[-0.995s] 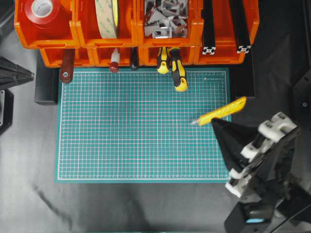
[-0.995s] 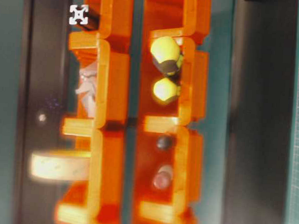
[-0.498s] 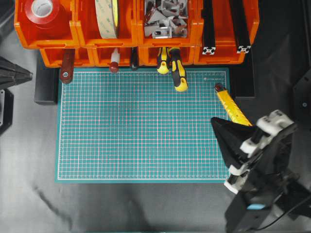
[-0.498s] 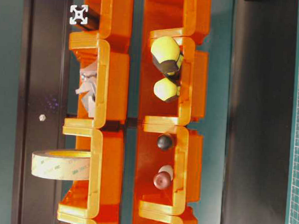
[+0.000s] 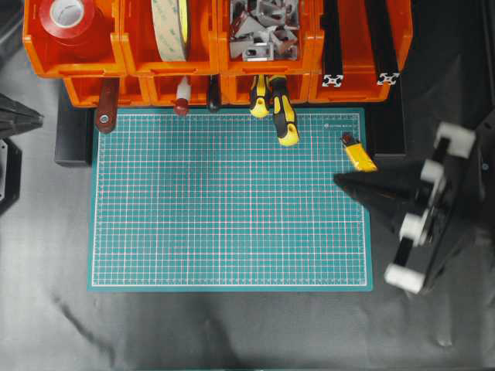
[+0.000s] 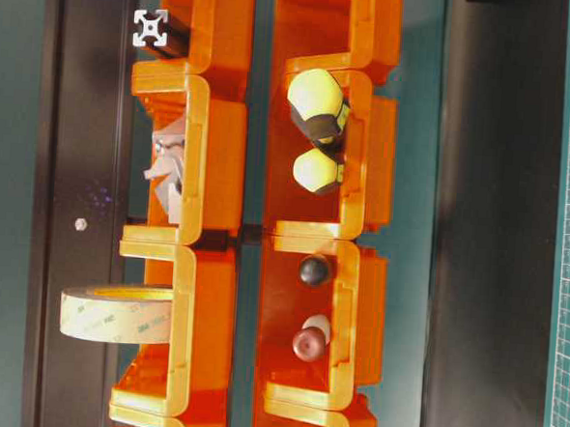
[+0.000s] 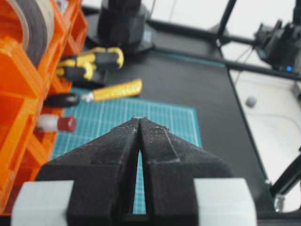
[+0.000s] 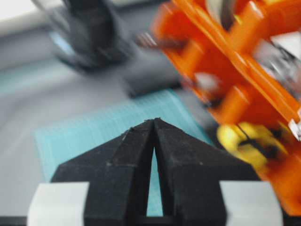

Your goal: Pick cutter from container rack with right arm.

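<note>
Black tabletop [image 5: 193, 332], green cutting mat [image 5: 216, 209]; cutter [image 5: 357, 153] lies on mat; both end effectors pressed together.

Orange container rack [image 5: 356, 85], yellow cutter [image 5: 359, 155] with black tip, gridded teal mat [image 5: 216, 209], red tape roll [image 5: 68, 15]

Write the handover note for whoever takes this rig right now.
Left claw: shut, empty.
Right claw: shut, nothing visible between its tips, over the green mat's right edge.
Cutter: out of the container rack. It apparently lies at the mat corner nearest the rack, partly hidden under the right claw.
Done: cutter is out of the rack.
Left: grasp it with the right arm and confirm the hold.
</note>
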You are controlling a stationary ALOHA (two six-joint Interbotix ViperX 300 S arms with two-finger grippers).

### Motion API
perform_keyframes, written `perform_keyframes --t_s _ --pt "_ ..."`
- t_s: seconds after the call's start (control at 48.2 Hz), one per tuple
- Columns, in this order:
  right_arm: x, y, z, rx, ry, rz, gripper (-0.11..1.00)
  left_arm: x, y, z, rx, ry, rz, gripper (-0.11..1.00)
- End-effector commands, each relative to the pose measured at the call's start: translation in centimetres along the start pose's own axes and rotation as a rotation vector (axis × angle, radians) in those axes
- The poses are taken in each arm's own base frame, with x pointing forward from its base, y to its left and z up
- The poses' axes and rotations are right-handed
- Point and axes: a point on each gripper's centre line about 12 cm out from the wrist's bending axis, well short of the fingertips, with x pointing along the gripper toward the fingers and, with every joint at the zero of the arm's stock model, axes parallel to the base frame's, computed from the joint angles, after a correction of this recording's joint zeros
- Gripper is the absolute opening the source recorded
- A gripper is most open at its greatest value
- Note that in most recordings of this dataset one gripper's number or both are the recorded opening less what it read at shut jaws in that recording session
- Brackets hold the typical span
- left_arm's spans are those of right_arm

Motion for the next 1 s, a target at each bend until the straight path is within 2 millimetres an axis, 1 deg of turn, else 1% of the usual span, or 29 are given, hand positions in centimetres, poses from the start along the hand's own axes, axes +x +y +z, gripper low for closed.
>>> perform_keyframes --t_s 0.0,0.104,0.166,0.249,0.332,0.394,0.456,0.56,0.663,0.726,0.788,0.829,0.912,0.974 --pt "-0.3 0.0 2.6 0.036 -0.111 0.193 -0.01 -0.2 -0.3 1.4 0.001 -0.038 -0.006 0.01" --pt "-0.2 -0.3 4.8 0.035 -0.161 0.339 -0.01 -0.3 -0.3 1.6 -0.001 -0.046 -0.006 0.01" --pt "0.0 -1.0 6.3 0.038 -0.18 0.414 -0.01 -0.3 -0.3 1.7 0.001 -0.046 -0.004 0.01" --pt "0.2 -1.5 7.1 0.014 -0.19 0.506 -0.01 -0.2 -0.2 1.7 -0.001 -0.044 0.002 0.01" --pt "0.2 -2.0 7.3 -0.006 -0.187 0.592 -0.01 -0.2 -0.3 2.2 -0.001 -0.055 0.0 0.01" --pt "0.1 -2.2 7.1 -0.016 -0.179 0.641 -0.01 -0.2 -0.3 2.5 0.0 -0.059 -0.001 0.01" --pt "0.1 -2.5 6.6 -0.02 -0.166 0.655 -0.01 -0.3 -0.4 2.7 0.0 -0.064 0.0 0.01" --pt "-0.1 -3.6 5.5 -0.018 -0.156 0.614 -0.01 -0.3 -0.4 2.8 -0.001 -0.066 0.001 0.01" --pt "-0.8 -4.7 4.9 -0.018 -0.17 0.562 -0.01 -0.3 -0.4 2.7 -0.001 -0.062 -0.003 0.01" --pt "-1.5 -5.1 4.7 -0.017 -0.182 0.549 -0.01 -0.1 -0.4 2.7 -0.002 -0.056 -0.004 0.01" --pt "-2.4 -5.0 4.3 -0.019 -0.192 0.556 -0.01 0.0 -0.5 2.7 -0.002 -0.054 -0.006 0.01" --pt "-3.1 -5.1 3.9 -0.015 -0.196 0.556 -0.01 0.1 -0.5 2.7 -0.004 -0.054 -0.006 0.01" --pt "-4.3 -5.9 3.2 0.01 -0.208 0.532 -0.01 0.1 -0.5 2.7 -0.004 -0.053 -0.008 0.01" --pt "-5.2 -6.8 2.5 0.029 -0.221 0.497 -0.01 0.1 -0.5 2.6 -0.001 -0.052 -0.006 0.01"
